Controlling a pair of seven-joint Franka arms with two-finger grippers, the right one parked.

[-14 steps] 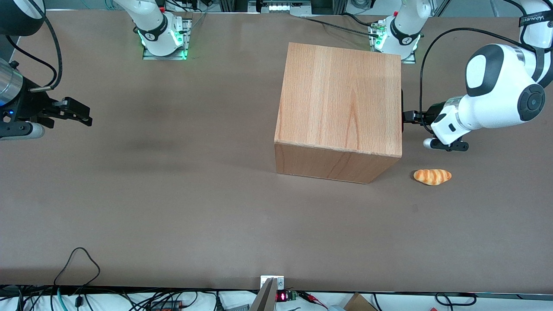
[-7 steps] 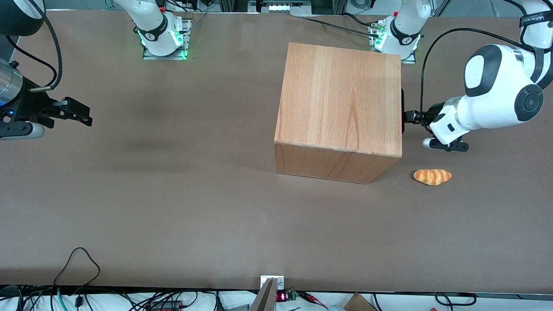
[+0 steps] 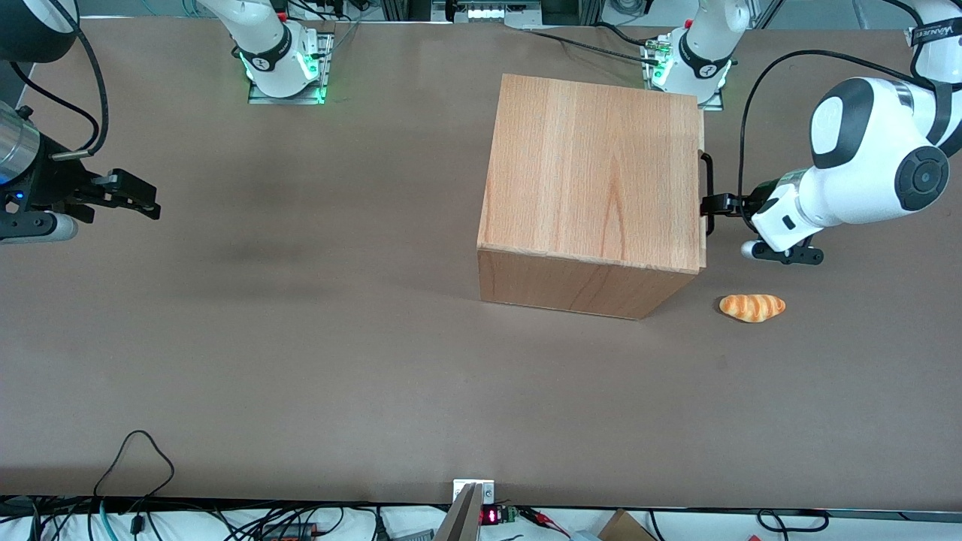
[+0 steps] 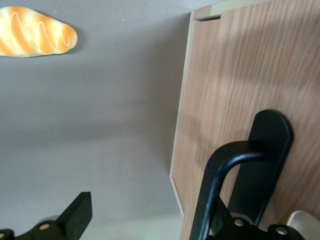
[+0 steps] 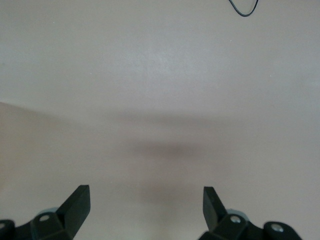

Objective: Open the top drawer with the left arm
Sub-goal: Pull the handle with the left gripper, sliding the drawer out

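Top drawer [image 3: 703,197] pokes slightly out of the wooden cabinet [image 3: 594,180], on the cabinet's face toward the working arm's end of the brown counter [image 3: 301,338]. Its black bar handle [image 4: 222,180] sits at the left arm's [image 3: 864,165] hand [image 3: 712,204]; its grip cannot be told. A bread roll [image 3: 752,306] lies nearer the front camera.

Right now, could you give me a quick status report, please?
Left arm's hand on the black handle. Top drawer just cracked out of the cabinet. Bread roll nearby, clear of the pull.
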